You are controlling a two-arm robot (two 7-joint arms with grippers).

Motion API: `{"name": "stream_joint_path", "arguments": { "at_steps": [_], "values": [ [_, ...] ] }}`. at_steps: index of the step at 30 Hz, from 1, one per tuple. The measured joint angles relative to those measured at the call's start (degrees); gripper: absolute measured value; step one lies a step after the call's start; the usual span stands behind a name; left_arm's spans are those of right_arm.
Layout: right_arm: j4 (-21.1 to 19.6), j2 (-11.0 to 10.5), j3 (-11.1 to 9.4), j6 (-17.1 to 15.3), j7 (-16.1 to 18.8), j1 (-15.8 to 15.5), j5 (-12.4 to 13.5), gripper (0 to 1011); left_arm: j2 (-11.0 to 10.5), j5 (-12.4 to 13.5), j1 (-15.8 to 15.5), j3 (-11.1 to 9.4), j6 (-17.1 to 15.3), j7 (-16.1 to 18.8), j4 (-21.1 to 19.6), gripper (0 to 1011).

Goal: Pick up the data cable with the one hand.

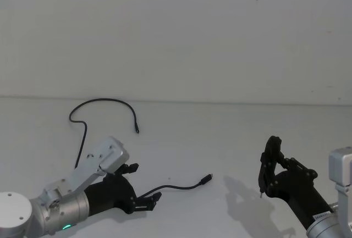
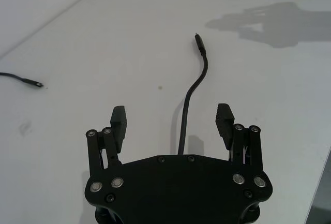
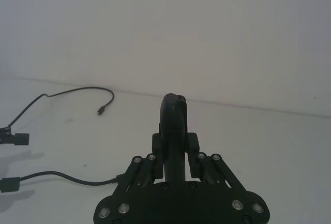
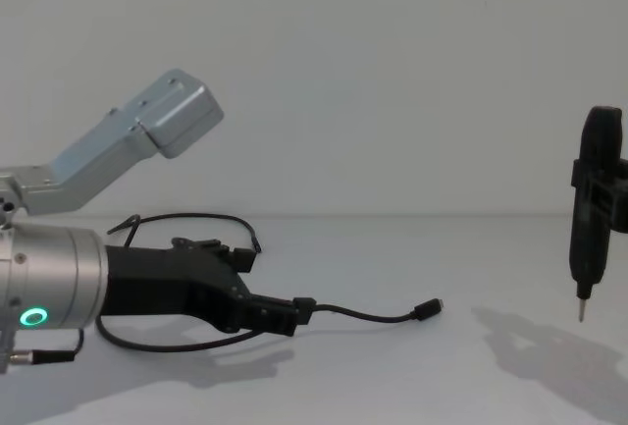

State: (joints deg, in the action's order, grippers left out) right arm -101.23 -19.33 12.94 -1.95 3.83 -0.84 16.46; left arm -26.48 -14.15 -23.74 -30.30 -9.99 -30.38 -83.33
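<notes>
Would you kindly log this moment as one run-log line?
left gripper: open, straddling data cable | cable: on table, ungripped | right gripper: holding screwdriver, parked right

Left gripper [image 2: 171,114] low, fingers [image 2: 118,115] spread; right gripper [image 3: 175,144] raised, clamped

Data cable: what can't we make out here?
Data cable, middle stretch: head view, hidden under the left arm.
Cable past the open left gripper: left wrist view, gripper body covers it.
Screwdriver tip: right wrist view, hidden by the gripper body, held in the right gripper.
</notes>
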Motion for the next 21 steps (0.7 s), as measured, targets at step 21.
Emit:
{"name": "stream_joint_path", "arguments": {
  "at_steps": [21],
  "values": [
    [0.0, 0.0, 0.0, 0.0, 0.0, 0.0, 0.0, 269, 4.6, -1.4, -3.7, -2.5, 2.4, -2.4, 8.0, 1001]
  ]
}}
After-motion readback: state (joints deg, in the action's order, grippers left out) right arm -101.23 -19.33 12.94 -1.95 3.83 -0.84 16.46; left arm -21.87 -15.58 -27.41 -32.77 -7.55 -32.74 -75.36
